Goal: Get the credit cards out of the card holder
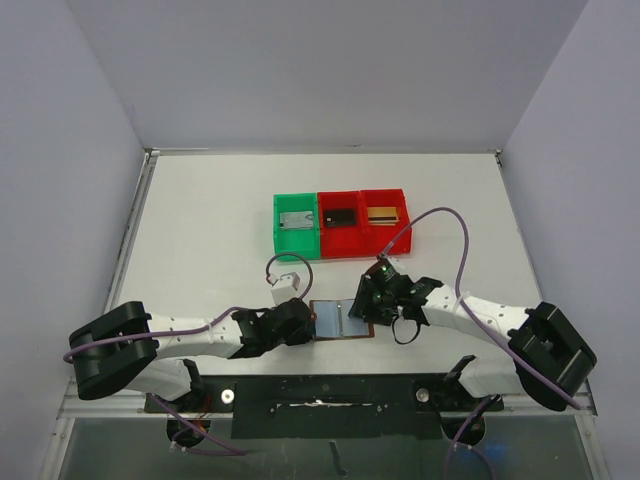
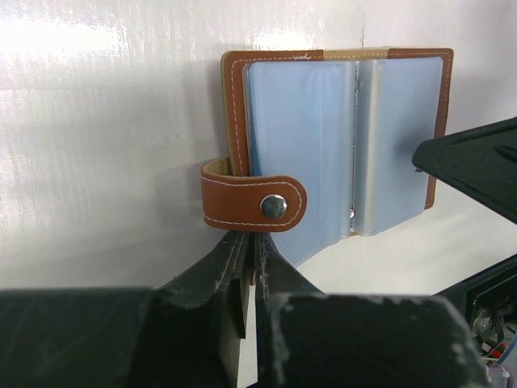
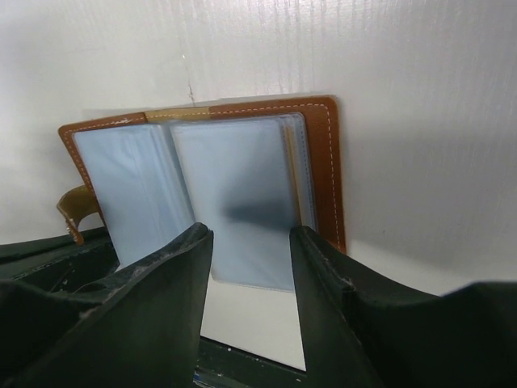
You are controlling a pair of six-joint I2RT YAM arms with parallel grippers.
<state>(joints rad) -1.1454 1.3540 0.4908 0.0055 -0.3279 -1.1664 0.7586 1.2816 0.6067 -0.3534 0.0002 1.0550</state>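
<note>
Open card holder point(image 1: 340, 318) on the white desk point(image 1: 200, 230), lying flat near the front edge between the two arms. We see a tan-brown, leather-like cover with pale stitching, folded back to expose translucent blue-grey pockets point(image 2: 303, 145) on either side of a central spine. A closure strap point(image 2: 254, 202) bearing a metal snap point(image 2: 273, 207) curls off the holder's left side. The left gripper point(image 2: 249, 242) has its fingers pressed together right at the strap's lower edge; we cannot tell whether they pinch it. The right gripper point(image 3: 250, 267) is held with its fingers spread before the right-hand pockets, and whether they touch the holder is unclear. Farther back on the desk, a green bin point(image 1: 297, 225) and two red bins point(image 1: 341, 222) sit side by side. A gold-yellow card point(image 1: 382, 213) lies in the rightmost bin.
</note>
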